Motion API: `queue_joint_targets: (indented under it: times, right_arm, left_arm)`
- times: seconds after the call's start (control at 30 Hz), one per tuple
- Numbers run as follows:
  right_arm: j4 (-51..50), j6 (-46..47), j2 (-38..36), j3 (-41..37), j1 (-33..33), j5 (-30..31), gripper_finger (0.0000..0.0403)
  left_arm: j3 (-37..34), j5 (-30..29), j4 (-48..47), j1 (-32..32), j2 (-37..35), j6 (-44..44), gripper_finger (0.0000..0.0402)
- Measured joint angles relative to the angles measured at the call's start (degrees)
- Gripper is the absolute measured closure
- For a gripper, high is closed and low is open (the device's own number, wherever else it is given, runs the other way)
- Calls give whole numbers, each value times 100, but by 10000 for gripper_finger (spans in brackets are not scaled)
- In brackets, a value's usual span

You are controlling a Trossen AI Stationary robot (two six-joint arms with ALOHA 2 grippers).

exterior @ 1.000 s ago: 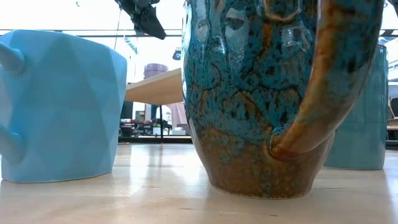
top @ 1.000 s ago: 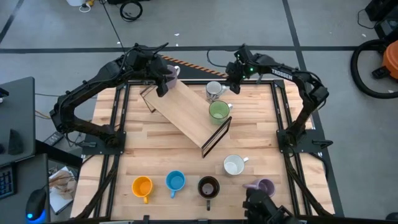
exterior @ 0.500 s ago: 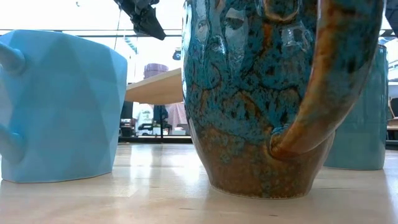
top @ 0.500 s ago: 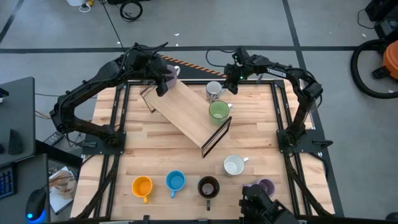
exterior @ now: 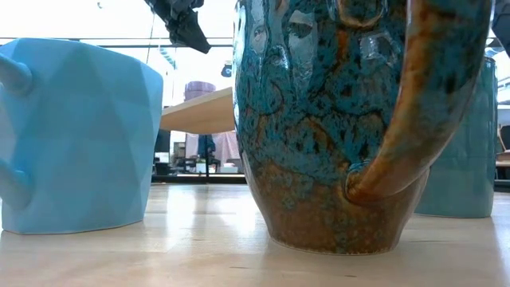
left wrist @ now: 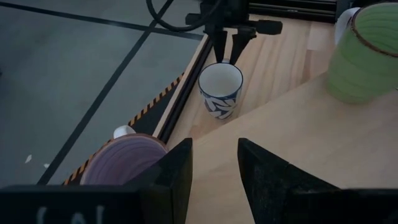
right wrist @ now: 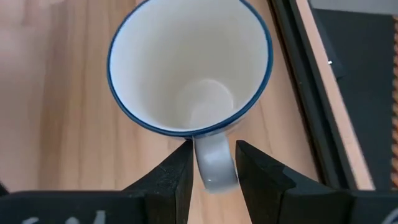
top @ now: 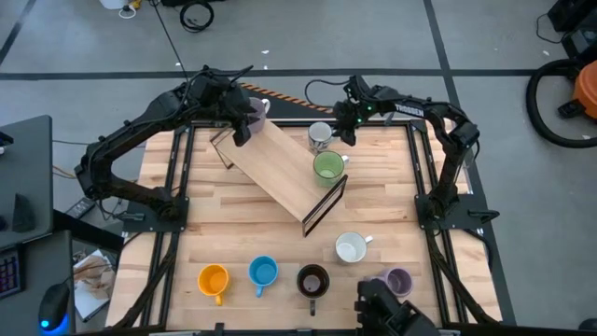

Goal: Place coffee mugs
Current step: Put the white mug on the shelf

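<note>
From my station I take the wooden table (top: 233, 233) first, and on it the tilted wooden shelf board (top: 280, 173), which I use as my landmark. The green mug (top: 327, 166) stands on the board's right part. The white-and-blue patterned mug (top: 320, 136) sits on the table just beyond the board's far right edge, and a lavender mug (left wrist: 121, 163) sits at the board's far left corner by the striped table edge. Well on the near side of the board I see the white mug (top: 351, 247), and nearer still a row of the orange mug (top: 214, 279), the light blue mug (top: 263, 272), the dark brown mug (top: 312, 279) and a second lavender mug (top: 397, 281). The left gripper (left wrist: 213, 180) hovers over the board's far left corner beside the lavender mug, its fingers parted with nothing between them. The right gripper (right wrist: 212, 169) is at the patterned mug beyond the board's far right edge, its two fingers straddling the mug's handle (right wrist: 213, 163); they stand close on either side of it, but I cannot tell whether they are actually pressing on it.
</note>
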Motion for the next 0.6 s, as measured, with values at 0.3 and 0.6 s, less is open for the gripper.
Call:
queue_joint_targets:
  times: [0.3, 0.6]
  right_arm:
    - [-28, -336, 0, 0, 16, 87, 294]
    - [-151, -400, -9, 2, 60, 104, 323]
  left_arm:
    - [0, 0, -4, 0, 0, 0, 267]
    - [0, 0, -266, 0, 0, 0, 267]
